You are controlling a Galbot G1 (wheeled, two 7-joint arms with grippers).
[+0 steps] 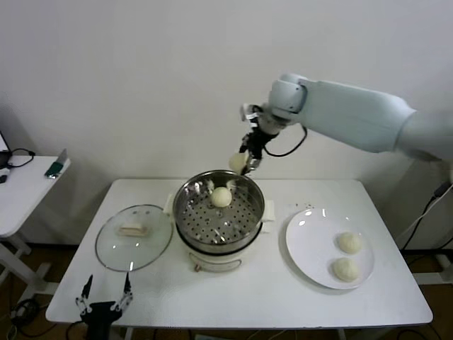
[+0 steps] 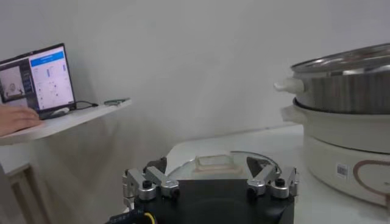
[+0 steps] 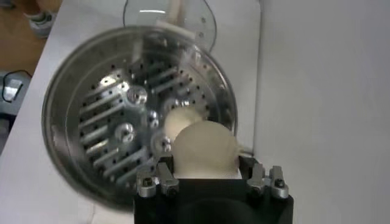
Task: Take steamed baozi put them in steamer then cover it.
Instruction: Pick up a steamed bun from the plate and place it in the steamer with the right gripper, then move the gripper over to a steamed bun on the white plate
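Right hand (image 1: 248, 160) is up over the far rim of the steamer (image 1: 185, 212), pinching one steamed baozi (image 1: 238, 161) between its fingers; bun clear of the pot, in the air. Right wrist view: the held bun (image 3: 205, 150) fills the gap between the fingers (image 3: 163, 180), looking down into the steamer (image 3: 85, 79). A second baozi (image 1: 221, 197) already lies on the perforated tray (image 1: 205, 225), toward the far side; same bun in the wrist view (image 3: 177, 120), partly behind the held one. Two more baozi, one (image 1: 350, 243) and another (image 1: 345, 269), sit on the white plate (image 1: 306, 244) on the desk (image 1: 283, 301), right of the steamer, close to each other near the plate's right edge.

The steamer is uncovered and stands mid-desk on its white base (image 1: 216, 259). The cover (image 1: 117, 248) lies flat on the desk just left of the steamer, white bar handle (image 1: 132, 229) up; rim close to the pot, cannot tell if touching. It also shows past the steamer in the right wrist view (image 3: 201, 18).

Left hand (image 1: 105, 297) is low at the near left edge of the desk, fingers spread, nothing in them, parked. Left wrist view: the hand (image 2: 210, 185) faces the cover (image 2: 213, 165), with the steamer wall (image 2: 353, 91) and base (image 2: 347, 152) off to one side.

A side table (image 1: 21, 191) stands left of the desk with a small green item on it; in the left wrist view a laptop (image 2: 39, 79) is on it, lit screen.
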